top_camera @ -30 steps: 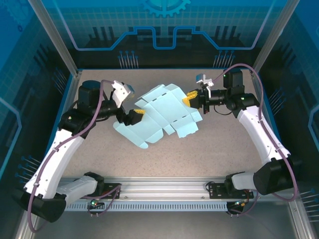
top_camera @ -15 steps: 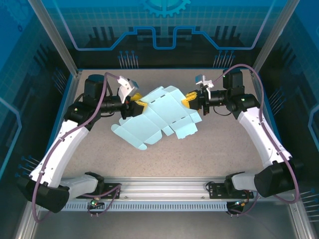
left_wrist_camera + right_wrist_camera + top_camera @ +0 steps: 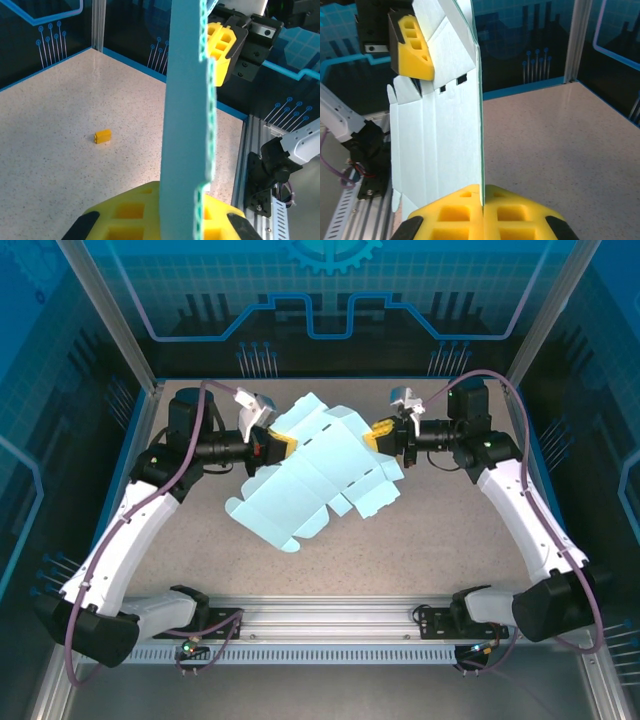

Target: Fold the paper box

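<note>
The paper box (image 3: pixel 320 475) is a flat pale-blue die-cut sheet, held up off the table between both arms. My left gripper (image 3: pixel 277 445) is shut on its upper left edge; in the left wrist view the sheet (image 3: pixel 187 115) rises edge-on from between the yellow pads (image 3: pixel 125 220). My right gripper (image 3: pixel 382 438) is shut on the sheet's right edge; in the right wrist view the sheet (image 3: pixel 445 140) stands up from the closed yellow pads (image 3: pixel 455 215), and the left gripper's yellow pad (image 3: pixel 412 47) shows at its far end. The sheet's lower flaps hang toward the table.
A tiny orange-yellow block (image 3: pixel 102 136) lies on the speckled tabletop (image 3: pixel 420 540), hidden under the sheet from above. Blue walls and aluminium frame posts enclose the table. The arm bases sit on the rail (image 3: pixel 330 625) at the near edge.
The left gripper has closed on the sheet's left edge; the sheet was already up off the table. The right gripper has barely moved.
</note>
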You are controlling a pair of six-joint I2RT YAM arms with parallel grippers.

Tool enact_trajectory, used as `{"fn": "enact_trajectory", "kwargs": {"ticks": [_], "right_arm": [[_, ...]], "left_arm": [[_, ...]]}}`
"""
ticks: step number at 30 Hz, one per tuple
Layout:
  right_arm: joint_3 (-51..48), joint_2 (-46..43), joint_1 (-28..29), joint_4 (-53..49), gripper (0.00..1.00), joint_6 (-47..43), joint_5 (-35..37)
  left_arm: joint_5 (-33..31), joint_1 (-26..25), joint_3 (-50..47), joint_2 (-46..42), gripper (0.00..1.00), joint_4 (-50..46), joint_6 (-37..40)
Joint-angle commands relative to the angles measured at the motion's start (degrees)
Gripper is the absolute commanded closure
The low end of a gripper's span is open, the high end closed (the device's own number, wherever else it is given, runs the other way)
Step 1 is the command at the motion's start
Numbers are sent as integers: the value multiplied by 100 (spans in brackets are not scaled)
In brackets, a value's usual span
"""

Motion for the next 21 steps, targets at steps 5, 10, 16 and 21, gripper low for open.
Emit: {"fn": "enact_trajectory", "kwargs": {"ticks": [5, 10, 16, 21], "right_arm": [[-485, -548, 719, 532, 100, 79, 2197], [-827, -763, 1350, 966, 100, -143, 3703], [-1171, -769, 2150, 1414, 100, -659, 5383], [-1394, -728, 2425, 1756, 100, -835, 6036]], "left_arm": [[-49, 42, 35, -149, 100, 302, -1698], [-279, 41, -169, -179, 100, 693, -2535], [-339, 41, -279, -95, 100, 1065, -3251], [-423, 41, -316, -41, 100, 1195, -3466]]}}
